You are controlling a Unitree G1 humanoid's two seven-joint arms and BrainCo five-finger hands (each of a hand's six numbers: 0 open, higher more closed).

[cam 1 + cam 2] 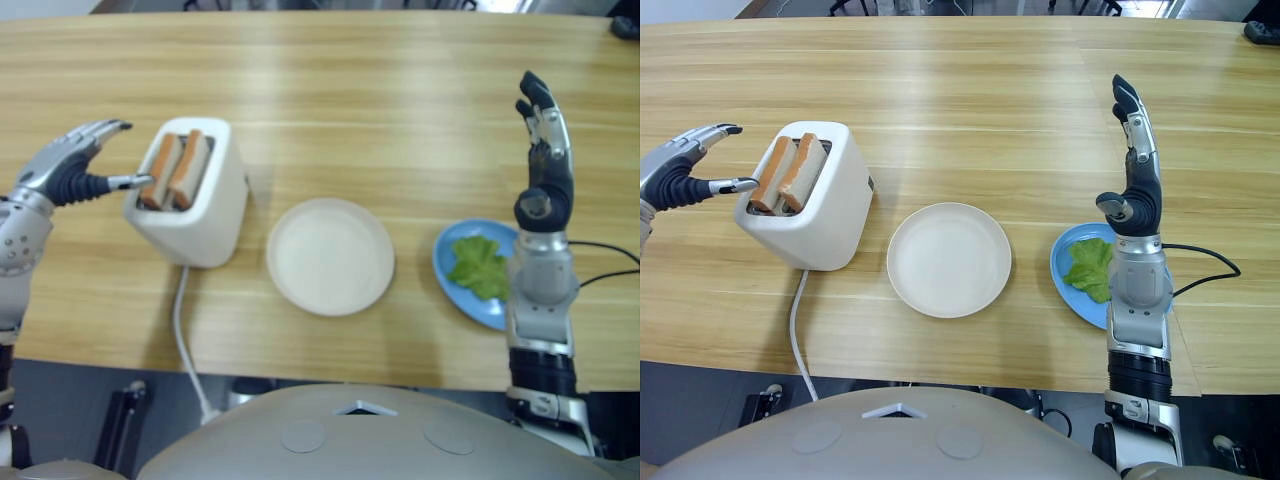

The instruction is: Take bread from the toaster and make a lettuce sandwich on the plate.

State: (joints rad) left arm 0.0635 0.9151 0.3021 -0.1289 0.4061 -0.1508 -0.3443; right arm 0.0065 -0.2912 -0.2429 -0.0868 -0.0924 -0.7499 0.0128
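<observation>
**Left eye view**
- We list a wooden table (380, 110) carrying all items.
- White toaster (205, 215), at the left, tilted in the frame. Two slices of bread (175, 170) stand upright in its slots.
- Left hand (65, 170), just beside the toaster's left end, fingers spread and holding nothing. One fingertip points at the near slice; we cannot tell whether it touches.
- Cream plate (330, 255), at the centre near the front edge, bare.
- Blue dish (478, 312), to the right of the plate, holding a leaf of lettuce (478, 265).
- Right hand (542, 150), raised upright above the blue dish's far side, fingers extended, nothing in it.

**Right eye view**
- We note the same layout: toaster, plate and dish in a row from left to right, each apart from the next.
- White cord (792, 320), running from the toaster's base over the table's front edge.
- Black cable (1205, 247), looping on the table to the right of the right forearm.
</observation>
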